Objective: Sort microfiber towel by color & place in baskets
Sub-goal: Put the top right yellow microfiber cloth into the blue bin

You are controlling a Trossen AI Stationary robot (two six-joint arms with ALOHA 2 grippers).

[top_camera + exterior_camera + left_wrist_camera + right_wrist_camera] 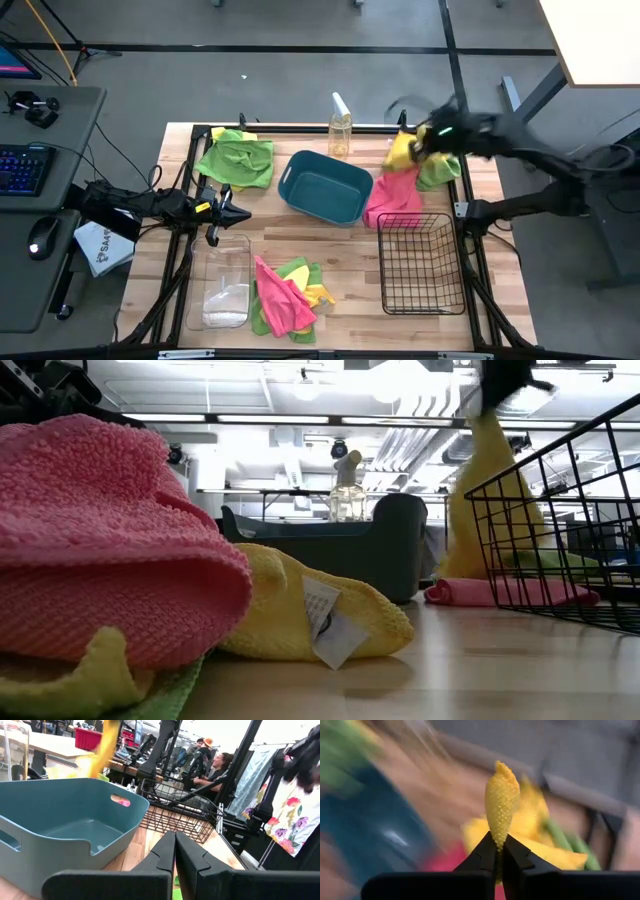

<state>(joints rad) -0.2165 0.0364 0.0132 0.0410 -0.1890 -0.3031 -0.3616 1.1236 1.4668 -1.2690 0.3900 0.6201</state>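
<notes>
Honestly, I have barely begun. The table (330, 235) carries all three baskets, and as far as I can see none holds a towel yet: the teal tub (323, 187) sits just beside my right claw (425, 140), toward my other arm, and shows a bare floor; the black wire basket (420, 262) lies nearer my base than that claw and looks bare too; the clear tub (225, 283) sits close by my left claw (232, 212), with only something pale at its bottom that I cannot make out.

The towels are in three heaps. A green one (237, 160) lies at the far corner on my left arm's side, a mixed pink, yellow and green heap (285, 290) lies between the clear tub and the wire basket, and a pink towel (393, 197) with a green one (440, 170) lies directly under my right claw.

My right claw is clamped on a yellow towel (501, 802), lifted off that heap, its tail hanging down. My left claw hovers with its fingers pressed together, holding nothing. A spray bottle (340, 130) stands beyond the teal tub.

So one towel is in the air, and every other towel I can see is left to sort.
</notes>
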